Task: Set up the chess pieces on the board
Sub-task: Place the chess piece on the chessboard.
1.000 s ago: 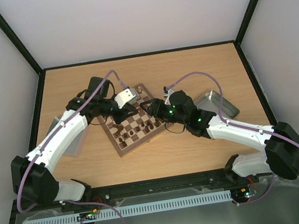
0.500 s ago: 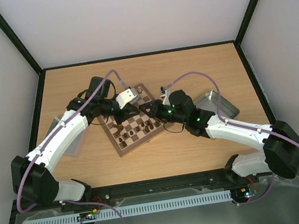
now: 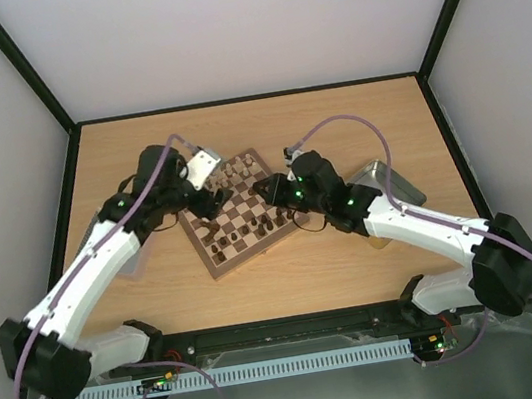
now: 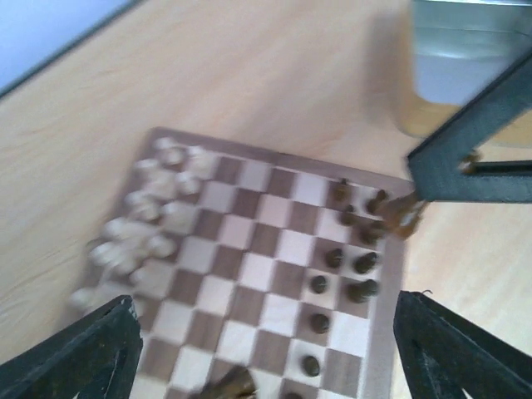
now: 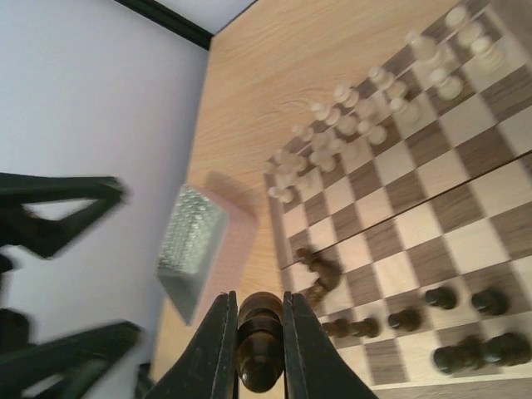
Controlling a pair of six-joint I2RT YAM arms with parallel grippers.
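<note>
The right gripper [image 5: 256, 314] is clamped on a dark piece [image 5: 259, 353], both fingers pressed against its sides, and the piece hangs upright between them. In the left wrist view it is held above the board's [image 4: 249, 179] edge, at the corner on the side where the other dark pieces [image 4: 349, 262] stand. These fill the two rows nearest that edge, with gaps among them. One or two of them seem to lie tipped over on the board [image 5: 320, 273], but the blur leaves that uncertain.

The cream pieces [image 4: 141, 229] crowd the opposite side of the board, some bunched closely together.

The left gripper [image 4: 264, 316] hangs above the board with its fingers [image 4: 83, 357] spread wide apart and nothing between them. The open middle squares lie beneath it, and one blurred dark piece [image 4: 229, 384] sits at the lower edge of its view.

A silver tray [image 3: 390, 185] rests on the table just off the board's dark-piece side.
</note>
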